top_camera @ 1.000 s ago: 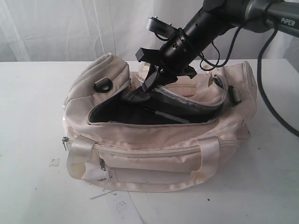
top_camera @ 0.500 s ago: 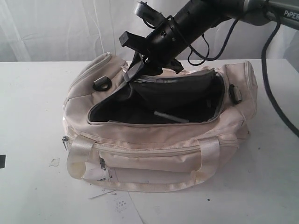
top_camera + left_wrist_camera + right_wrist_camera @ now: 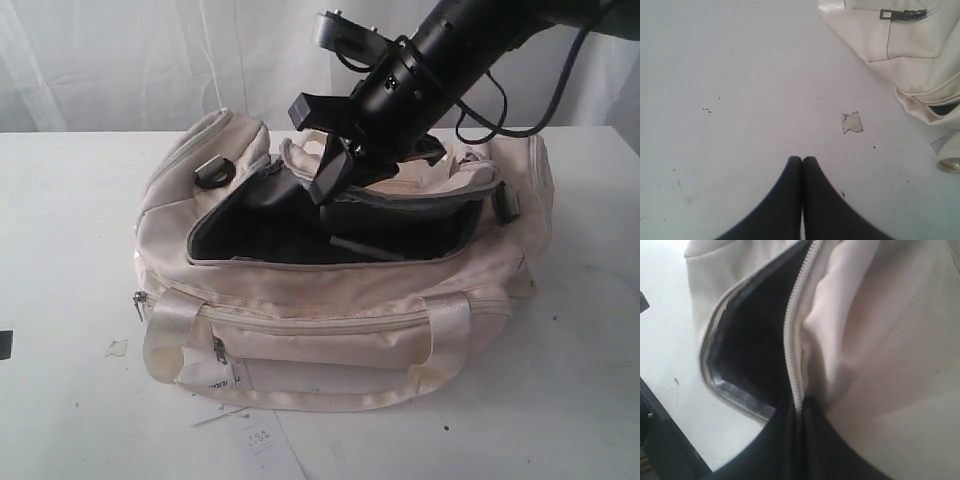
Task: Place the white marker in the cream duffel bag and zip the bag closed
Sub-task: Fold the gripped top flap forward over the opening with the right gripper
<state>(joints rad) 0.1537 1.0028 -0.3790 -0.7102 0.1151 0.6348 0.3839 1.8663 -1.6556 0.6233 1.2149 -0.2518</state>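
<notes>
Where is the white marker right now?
In the exterior view, the white marker lies inside the open cream duffel bag, just below the right gripper.

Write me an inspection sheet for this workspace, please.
Surface: white table, a few dark specks.
Job's things: bag lies on the table, main opening unzipped, black lining showing; marker lies inside, dimly seen.
Clutter: small scrap beside the bag; paper tags at its front.
End effectors: left end effector shut, empty, over bare table; right end effector shut on the bag's zipper edge.
Cables: black cables hang from the right arm, clear of the bag.
Surroundings: white curtain behind the table.
</notes>
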